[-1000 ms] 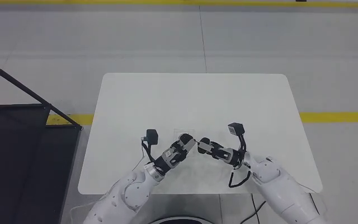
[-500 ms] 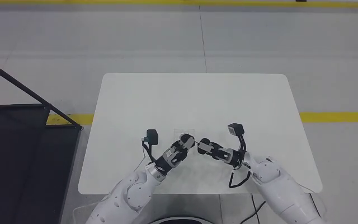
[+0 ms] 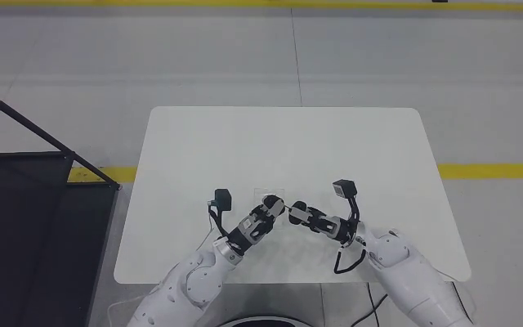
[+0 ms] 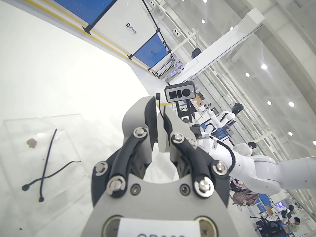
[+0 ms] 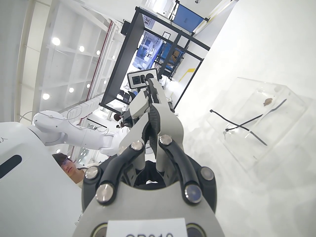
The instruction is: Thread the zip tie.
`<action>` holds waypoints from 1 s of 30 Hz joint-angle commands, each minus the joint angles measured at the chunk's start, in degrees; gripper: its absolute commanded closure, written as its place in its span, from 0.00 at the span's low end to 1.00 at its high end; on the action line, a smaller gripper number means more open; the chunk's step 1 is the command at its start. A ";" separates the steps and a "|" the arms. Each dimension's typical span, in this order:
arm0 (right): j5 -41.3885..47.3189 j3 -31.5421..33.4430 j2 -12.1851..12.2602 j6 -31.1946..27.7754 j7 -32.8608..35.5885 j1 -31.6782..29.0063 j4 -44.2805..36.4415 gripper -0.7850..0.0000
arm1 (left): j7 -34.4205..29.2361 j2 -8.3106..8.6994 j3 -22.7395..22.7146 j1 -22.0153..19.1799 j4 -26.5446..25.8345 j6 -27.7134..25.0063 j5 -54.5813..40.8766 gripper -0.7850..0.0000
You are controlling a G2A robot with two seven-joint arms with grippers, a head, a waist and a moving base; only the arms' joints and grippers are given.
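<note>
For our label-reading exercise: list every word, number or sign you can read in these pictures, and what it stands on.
White sticker behind the left end effector: cut off at the picture's edge, unreadable.
White label behind the right end effector: also cut off, unreadable.
Background white panel: small brand mark, not quoted.
Nothing else legible.

Clear tray (image 4: 70,130) on wht table (image 3: 327,151)

Smooth matt white table (image 3: 327,147), clear glossy plastic tray (image 4: 68,134), thin black plastic zip tie (image 4: 157,97).
</note>
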 commanded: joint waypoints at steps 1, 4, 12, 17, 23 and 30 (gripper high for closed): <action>-0.03 0.11 -0.07 0.13 0.10 -0.03 0.00 1.00 | -0.25 -0.10 -0.11 0.03 -0.01 0.05 -0.05 0.84; -0.07 0.32 -0.17 0.20 0.10 -0.09 0.04 1.00 | -0.56 -0.23 -0.26 0.08 0.01 -0.08 0.03 0.86; -0.20 0.85 -0.45 0.48 -0.01 -0.29 0.12 1.00 | -1.40 -0.63 -0.54 0.07 0.27 -0.27 -0.19 0.87; -0.33 1.08 -0.61 0.61 0.29 -0.36 0.06 1.00 | -1.69 -0.87 -0.71 0.10 0.31 -0.27 -0.05 0.89; -0.32 1.38 -0.80 0.86 0.47 -0.45 0.12 1.00 | -1.64 -1.15 -0.97 0.24 0.33 -0.19 0.24 1.00; -0.24 1.75 -0.98 1.26 1.03 -0.49 0.28 0.30 | -1.85 -1.45 -1.38 0.06 0.64 -0.02 0.55 1.00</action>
